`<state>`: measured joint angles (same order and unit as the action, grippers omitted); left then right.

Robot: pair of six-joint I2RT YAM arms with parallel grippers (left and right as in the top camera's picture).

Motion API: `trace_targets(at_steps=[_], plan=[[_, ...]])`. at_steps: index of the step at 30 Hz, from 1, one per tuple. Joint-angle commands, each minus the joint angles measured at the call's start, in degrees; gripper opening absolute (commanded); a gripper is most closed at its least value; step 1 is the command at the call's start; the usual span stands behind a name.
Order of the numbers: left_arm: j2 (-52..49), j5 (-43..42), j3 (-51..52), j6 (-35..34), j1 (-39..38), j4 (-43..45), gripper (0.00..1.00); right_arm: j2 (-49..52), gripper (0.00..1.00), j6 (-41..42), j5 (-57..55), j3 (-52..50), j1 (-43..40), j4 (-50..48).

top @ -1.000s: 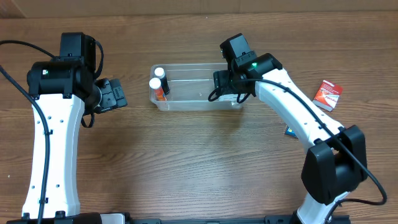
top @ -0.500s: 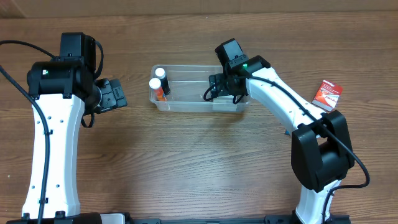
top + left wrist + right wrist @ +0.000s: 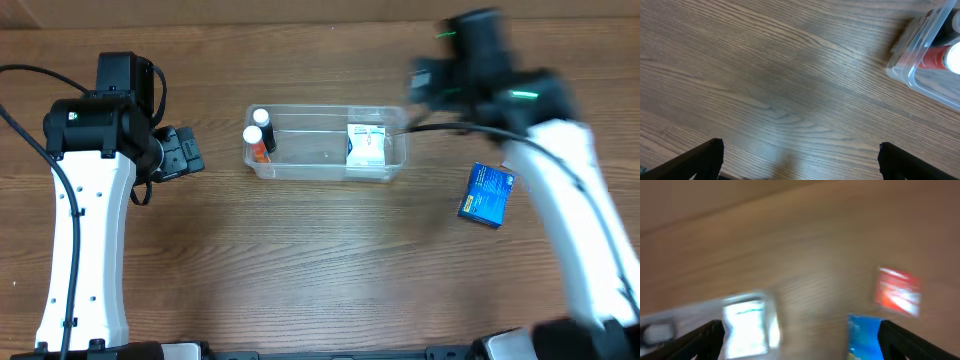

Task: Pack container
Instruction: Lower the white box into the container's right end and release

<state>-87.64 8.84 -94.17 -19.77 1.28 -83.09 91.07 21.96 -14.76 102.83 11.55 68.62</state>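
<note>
We see left gripper (image 3: pixel 800 155) and right gripper (image 3: pixel 800 332) spread, empty; a hasty grab could shove the blue box (image 3: pixel 487 195) away

**Q:** What carries everything here?

**A:** A wooden table (image 3: pixel 320 260), brown, with its grain running side to side. It fills the whole overhead view.

**Q:** And what lies directly on it?

**A:** A clear plastic container (image 3: pixel 300 170), a shallow rectangle with rounded corners, sits toward the far middle of the table. A blue box (image 3: pixel 487 195) lies flat to the right of the container, well apart from it, a little nearer the front and turned slightly askew. The right wrist view is badly blurred, but it shows a red box (image 3: pixel 897 291) on the wood near the blue box, farther from the container.
</note>
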Motion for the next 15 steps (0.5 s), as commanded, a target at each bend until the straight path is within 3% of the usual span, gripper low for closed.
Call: trace_targets(at_steps=[1,6,10,15], plan=[[0.74,0.17,0.09,0.13,0.31,0.07,1.0,1.75,1.0,4.0,5.64,-1.95,-10.88,7.43],[0.74,0.13,0.09,0.28,0.31,0.5,1.0,2.38,1.0,-1.64,10.6,-14.45,-19.12,6.05],[0.74,0.11,0.09,0.28,0.31,1.05,1.0,2.4,1.0,-5.9,11.45,-29.09,-19.87,-3.61],[0.74,0.09,0.09,0.28,0.28,0.98,1.0,2.4,1.0,-9.14,11.5,-39.1,-19.87,-14.12]])
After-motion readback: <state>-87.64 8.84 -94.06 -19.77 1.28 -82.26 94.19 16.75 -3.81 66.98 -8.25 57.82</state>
